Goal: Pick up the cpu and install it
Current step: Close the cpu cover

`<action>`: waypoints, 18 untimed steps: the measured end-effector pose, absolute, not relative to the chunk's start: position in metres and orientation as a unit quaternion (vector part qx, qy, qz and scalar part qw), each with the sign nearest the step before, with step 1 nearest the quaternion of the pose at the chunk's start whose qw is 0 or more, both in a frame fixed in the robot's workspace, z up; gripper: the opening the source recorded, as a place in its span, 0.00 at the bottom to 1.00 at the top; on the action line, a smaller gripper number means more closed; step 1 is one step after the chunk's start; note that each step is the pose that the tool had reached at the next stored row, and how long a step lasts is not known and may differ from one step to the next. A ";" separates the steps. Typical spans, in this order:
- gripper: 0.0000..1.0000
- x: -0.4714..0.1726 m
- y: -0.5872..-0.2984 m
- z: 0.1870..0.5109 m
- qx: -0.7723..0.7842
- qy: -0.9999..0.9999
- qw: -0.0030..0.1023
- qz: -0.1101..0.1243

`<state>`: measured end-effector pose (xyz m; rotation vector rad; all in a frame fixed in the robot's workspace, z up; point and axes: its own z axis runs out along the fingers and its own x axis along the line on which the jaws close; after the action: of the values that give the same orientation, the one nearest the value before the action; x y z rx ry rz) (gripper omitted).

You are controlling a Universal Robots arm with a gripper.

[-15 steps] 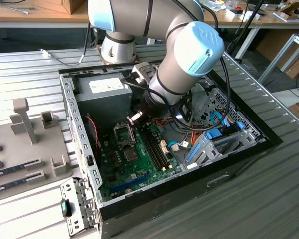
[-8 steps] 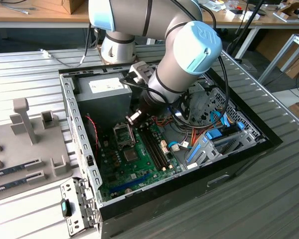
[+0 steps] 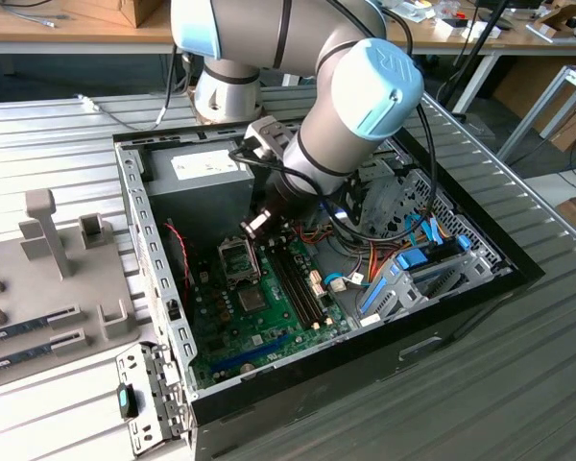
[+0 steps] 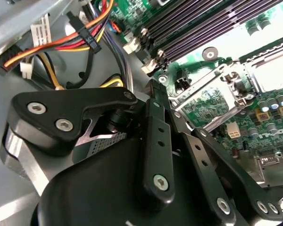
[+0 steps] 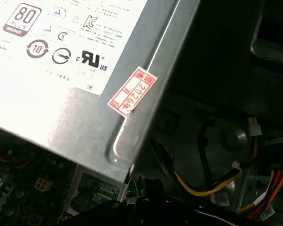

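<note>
Hovering just above the metal-framed square socket [image 4: 269, 75] of the green motherboard [image 3: 254, 307]. Hand [image 3: 254, 225] state: cannot tell. Possibly misaligned; bent pins likely.

Ribbed metal table [image 3: 67, 130], open computer case [image 3: 518, 264] on it, grey fixture plate [image 3: 38, 317] at exterior view's left, loose cable [image 3: 125, 120] behind.

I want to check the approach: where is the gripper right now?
In the exterior view the gripper hangs inside the open computer case, just above the motherboard's CPU socket, with the memory slots toward that view's right.
</note>
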<state>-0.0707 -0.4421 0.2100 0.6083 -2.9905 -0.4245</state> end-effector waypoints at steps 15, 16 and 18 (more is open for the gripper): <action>0.11 -0.069 -0.436 0.207 0.262 -0.954 0.041 -0.143; 0.11 -0.069 -0.436 0.207 0.270 -0.951 0.042 -0.143; 0.11 -0.069 -0.436 0.206 0.288 -0.946 0.045 -0.142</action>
<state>-0.0692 -0.4361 0.2062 0.8787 -2.8904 -0.4344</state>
